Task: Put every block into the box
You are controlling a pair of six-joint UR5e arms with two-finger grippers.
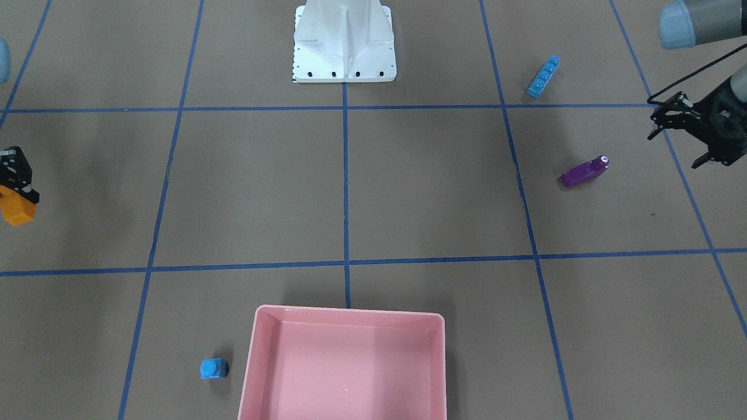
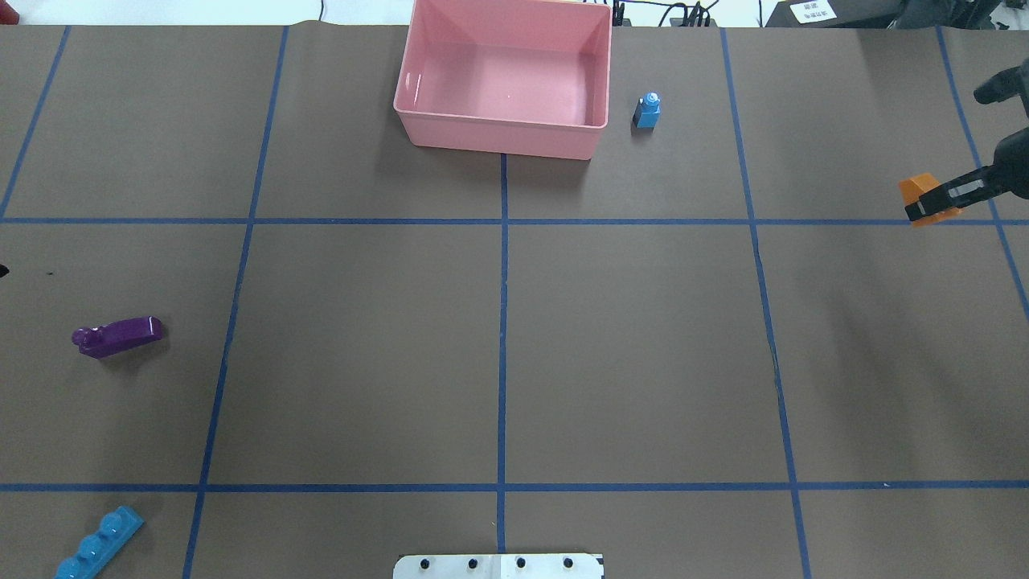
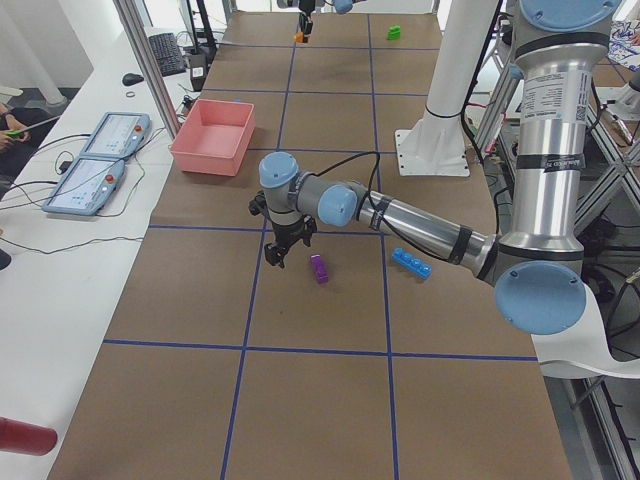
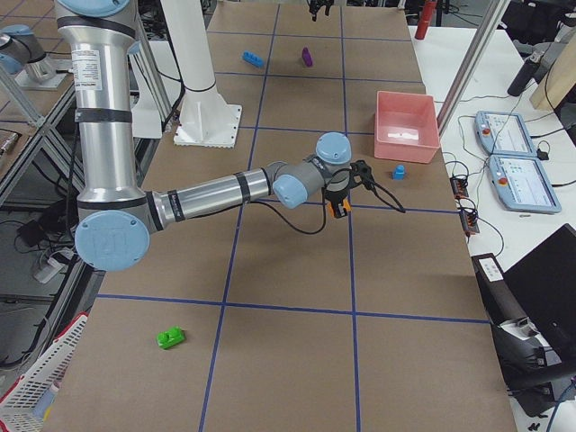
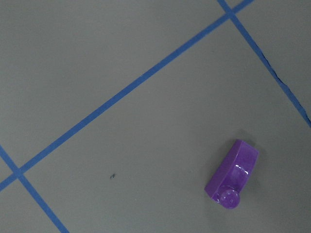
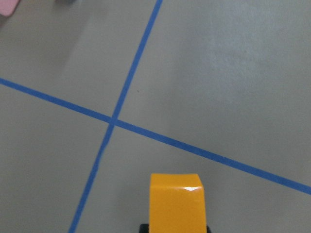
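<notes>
Right gripper (image 2: 932,206) is clamped on the orange block (image 2: 915,190), held above the table and well apart from the pink box (image 2: 498,138). No blocks are in it. The small blue block (image 2: 648,111) sits just beside the box wall on that side. Left gripper (image 1: 672,153) has fingers spread and holds nothing, near the purple block (image 1: 583,172). Long blue block (image 1: 544,76) lies further back, toward the white base (image 1: 344,64). Green block (image 4: 170,337) is far off, at the right arm's end of the table.

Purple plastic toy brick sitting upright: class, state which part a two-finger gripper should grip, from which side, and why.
Grip the purple plastic toy brick across its two long flat faces, mid-body, probably coming straight down from above. It sits upright, its stud pointing up at one end, so those parallel faces stand upright, clear of the stud.
</notes>
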